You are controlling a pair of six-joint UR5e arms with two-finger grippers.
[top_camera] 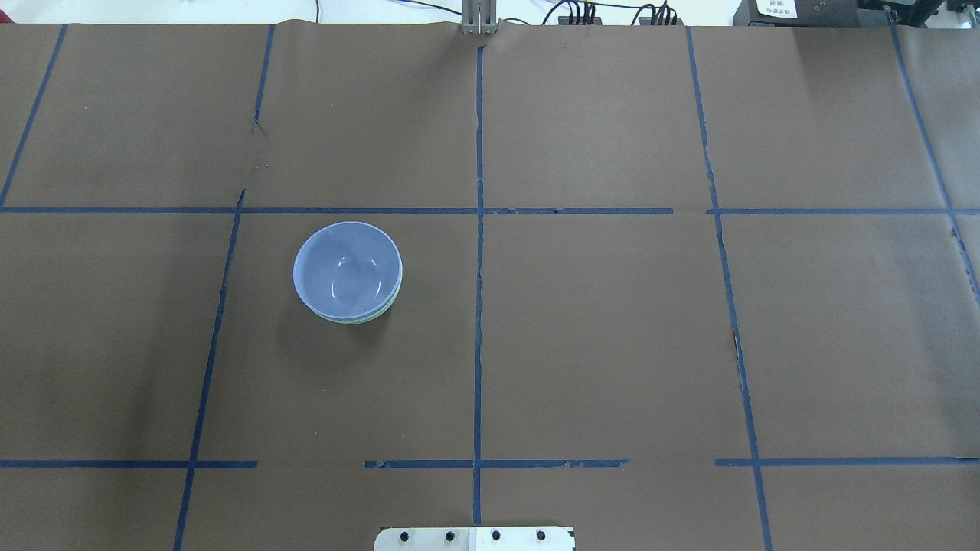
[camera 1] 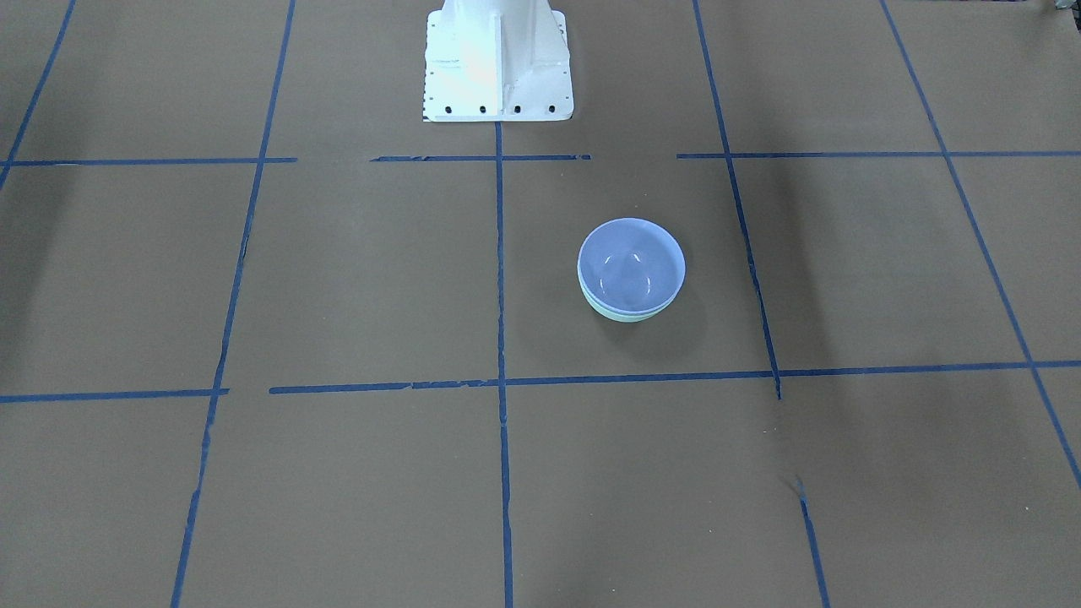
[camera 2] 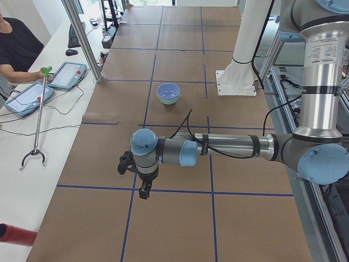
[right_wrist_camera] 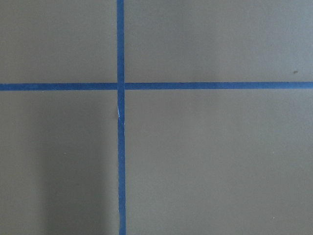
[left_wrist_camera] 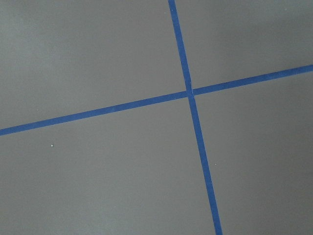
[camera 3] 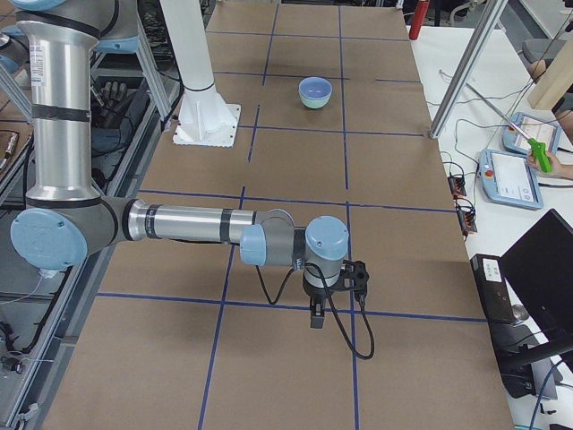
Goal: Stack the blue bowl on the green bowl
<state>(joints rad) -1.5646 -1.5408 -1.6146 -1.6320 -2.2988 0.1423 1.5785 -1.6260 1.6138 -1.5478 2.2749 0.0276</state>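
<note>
Fingers on the left gripper (camera 2: 143,192) and the right gripper (camera 3: 316,319) point down at the table (camera 1: 338,279). They are small and seen only from the side, so I cannot tell if they are wide or pinched, but no bowl is in them. Both wrist cameras show just brown table and blue tape lines (left_wrist_camera: 188,93). Each gripper hangs high over the tape, well apart from the bowls. The blue bowl (camera 1: 632,268) sits inside the green bowl (camera 1: 625,317), right way up, on the robot's left half of the table, in the square next to the middle line. Only a thin strip of green peeks out under the blue rim. I think the stacking job is done. The good thing to do now is nothing near the bowls: no arm should swing over them or bump them. If a check is wanted, look that the blue bowl lies flat and does not tip. A shiny bowl can slide, so any touch should be slow and soft
</note>
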